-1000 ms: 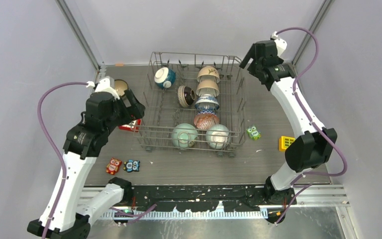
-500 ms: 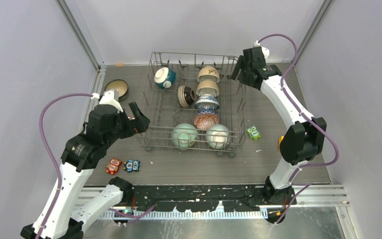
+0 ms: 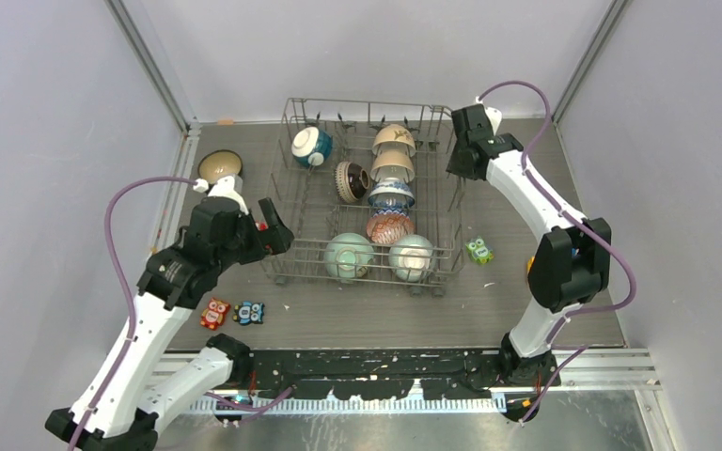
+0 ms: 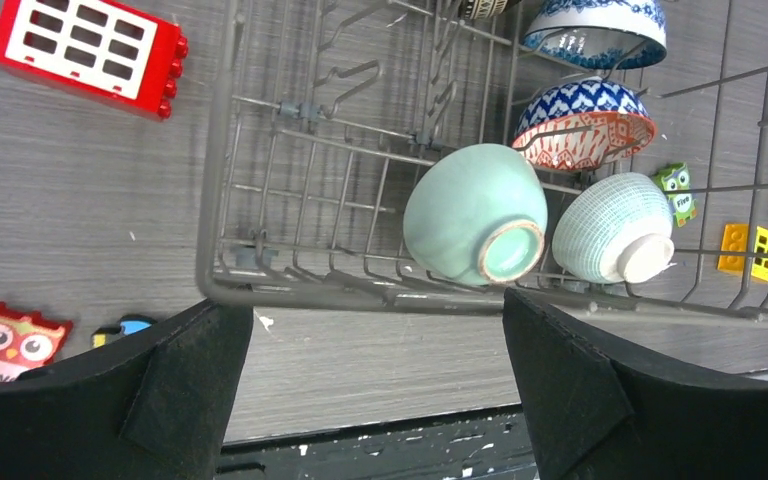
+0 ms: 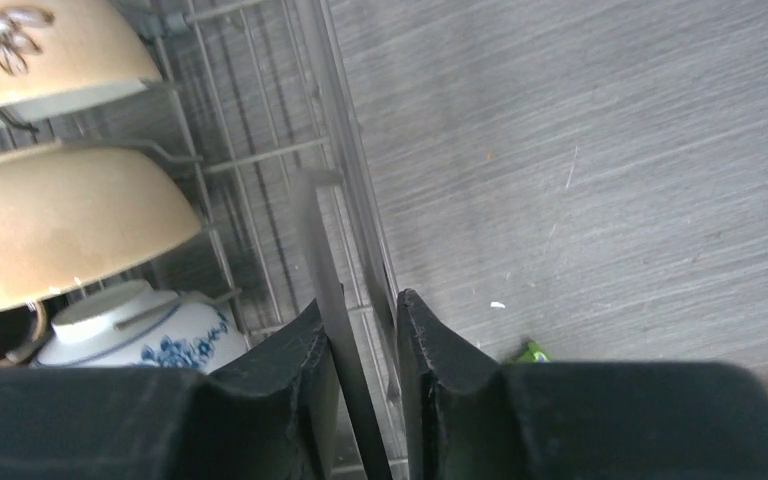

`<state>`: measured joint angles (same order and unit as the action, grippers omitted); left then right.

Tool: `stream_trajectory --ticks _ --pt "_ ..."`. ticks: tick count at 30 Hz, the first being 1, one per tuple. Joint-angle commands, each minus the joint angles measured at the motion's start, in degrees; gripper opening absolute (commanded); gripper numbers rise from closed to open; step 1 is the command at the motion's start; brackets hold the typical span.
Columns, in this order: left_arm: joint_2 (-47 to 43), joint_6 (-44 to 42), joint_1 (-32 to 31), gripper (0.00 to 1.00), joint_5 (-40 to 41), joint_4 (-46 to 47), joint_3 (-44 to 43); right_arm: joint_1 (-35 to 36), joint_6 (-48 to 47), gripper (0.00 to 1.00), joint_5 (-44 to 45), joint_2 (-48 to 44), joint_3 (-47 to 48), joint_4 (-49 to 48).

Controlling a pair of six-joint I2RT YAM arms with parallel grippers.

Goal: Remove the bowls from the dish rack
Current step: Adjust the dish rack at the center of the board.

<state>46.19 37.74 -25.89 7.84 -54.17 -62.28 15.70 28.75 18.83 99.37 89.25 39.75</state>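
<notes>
The grey wire dish rack point(image 3: 280, 178) holds several bowls on edge: pale green point(image 3: 349, 255), teal-and-white point(image 3: 412, 256), red patterned point(image 3: 389, 225), blue-and-white point(image 3: 391, 194), two cream ones point(image 3: 393, 166), dark brown point(image 3: 351, 181) and a blue-white one point(image 3: 311, 146). Another bowl point(image 3: 219, 166) stands upright on the table left of the rack. My left gripper point(image 3: 273, 230) hangs open at the rack's near left corner; its wrist view shows the rim point(image 4: 360, 298) and the pale green bowl point(image 4: 475, 212) beyond. My right gripper point(image 5: 360, 330) is closed down on the rack's right side wire point(image 5: 355, 200).
A red block point(image 4: 87, 52) lies left of the rack. Two owl figures point(image 3: 214, 312) point(image 3: 250, 312) sit near the front left, a green owl point(image 3: 478, 250) and a yellow block point(image 4: 750, 250) to the rack's right. Grey walls enclose the table.
My left gripper moved away from the bowl on the table toward the rack's near left corner. My right arm came down over the rack's right side and its jaws closed on the wire.
</notes>
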Motion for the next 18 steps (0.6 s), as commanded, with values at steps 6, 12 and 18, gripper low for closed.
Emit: stream_trajectory --ticks 6,12,18 --pt "5.46 0.94 -0.3 0.94 -1.37 9.17 1.16 0.09 2.33 0.12 2.81 -12.01 -9.78 0.77" --pt "10.13 0.43 -0.41 0.9 -1.51 12.13 -0.13 0.11 4.16 0.11 1.43 -18.37 -14.09 1.62" --pt "15.88 -0.66 -0.39 0.89 -0.15 15.47 -2.79 0.08 7.44 0.14 -1.91 -24.98 -19.2 1.57"
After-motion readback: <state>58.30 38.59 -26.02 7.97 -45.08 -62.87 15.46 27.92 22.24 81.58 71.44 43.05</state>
